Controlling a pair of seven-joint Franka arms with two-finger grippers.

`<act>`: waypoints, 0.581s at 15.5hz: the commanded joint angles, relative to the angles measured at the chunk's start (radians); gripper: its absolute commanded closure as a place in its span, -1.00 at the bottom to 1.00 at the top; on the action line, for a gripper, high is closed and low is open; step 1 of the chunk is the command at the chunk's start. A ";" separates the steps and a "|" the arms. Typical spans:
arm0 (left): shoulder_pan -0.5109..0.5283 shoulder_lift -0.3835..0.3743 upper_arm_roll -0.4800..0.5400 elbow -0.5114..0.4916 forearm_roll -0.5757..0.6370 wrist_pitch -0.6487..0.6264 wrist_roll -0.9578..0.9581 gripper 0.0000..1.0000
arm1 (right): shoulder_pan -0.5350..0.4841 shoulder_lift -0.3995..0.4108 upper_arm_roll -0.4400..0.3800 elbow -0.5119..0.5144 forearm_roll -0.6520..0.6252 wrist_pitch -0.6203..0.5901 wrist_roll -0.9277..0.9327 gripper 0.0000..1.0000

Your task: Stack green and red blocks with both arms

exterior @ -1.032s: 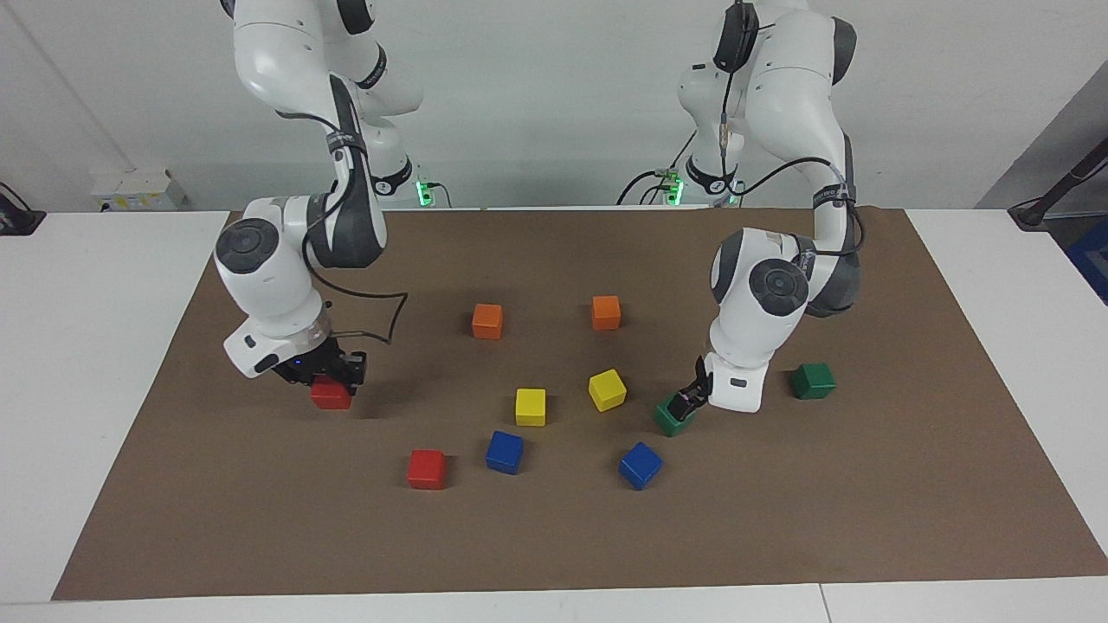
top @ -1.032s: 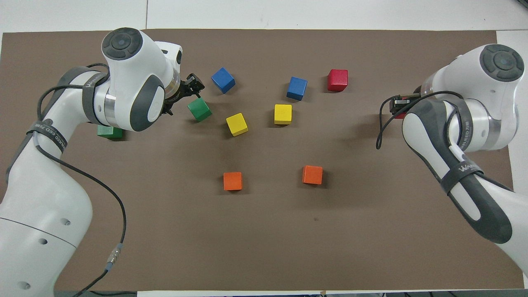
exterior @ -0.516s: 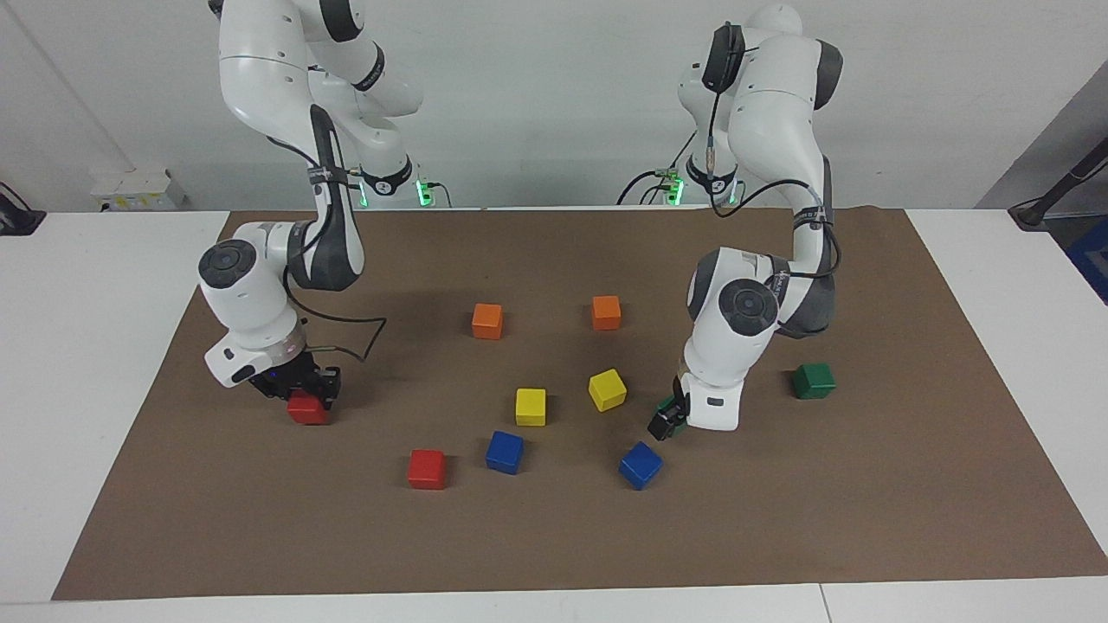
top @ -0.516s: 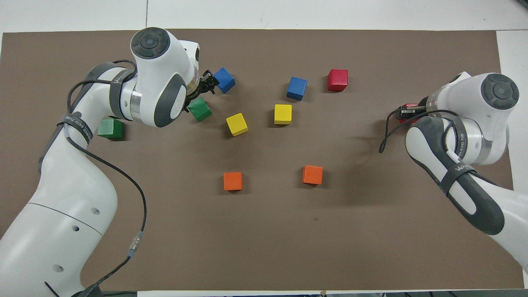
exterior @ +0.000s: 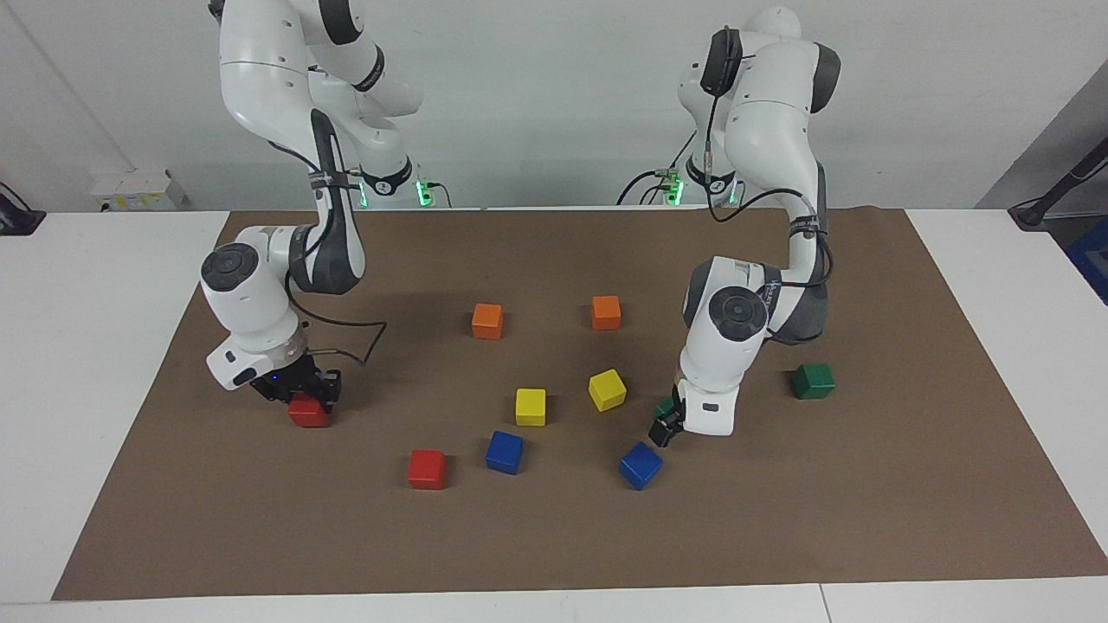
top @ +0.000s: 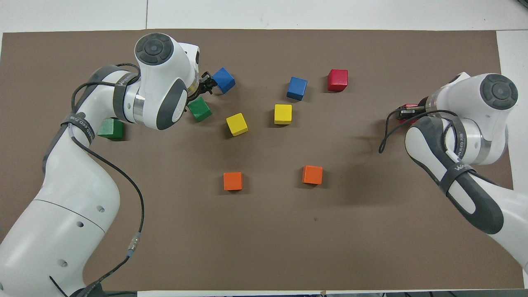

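Both arms low over the brown mat [exterior: 866, 484], each gripper at a block.

We see the right arm [exterior: 260, 294] folded down at its own end of the table, wrist pointing down, and the right gripper [exterior: 299, 389] closed around a red block [exterior: 309, 414] that sits at mat level; whether the block touches the mat we cannot tell. The left arm [exterior: 736, 320] bends down too, wrist pointing down, with the left gripper [exterior: 665, 427] low just beside a green block [top: 199, 109], over the gap between it and a blue block [top: 224, 80]; how wide its fingers stand we cannot tell. A second green block [exterior: 814, 381] lies toward the left arm's end. A second red block [exterior: 427, 469] lies farther from the robots than the held one.
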 commanded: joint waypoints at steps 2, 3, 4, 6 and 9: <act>-0.016 -0.029 0.013 -0.061 0.023 0.028 -0.022 -1.00 | -0.011 -0.007 0.012 0.001 -0.011 0.003 -0.004 -1.00; -0.016 -0.031 0.013 -0.064 0.023 0.028 -0.023 -1.00 | -0.006 -0.011 0.012 0.006 -0.010 -0.012 -0.004 -1.00; -0.016 -0.034 0.013 -0.064 0.023 0.020 -0.023 -1.00 | -0.005 -0.015 0.012 0.018 -0.010 -0.035 -0.002 -1.00; -0.025 -0.035 0.013 -0.067 0.020 0.017 -0.063 -1.00 | -0.005 -0.018 0.012 0.035 -0.010 -0.064 -0.002 -1.00; -0.029 -0.040 0.012 -0.082 0.021 0.020 -0.086 -0.64 | 0.021 -0.022 0.018 0.103 -0.010 -0.162 0.028 -1.00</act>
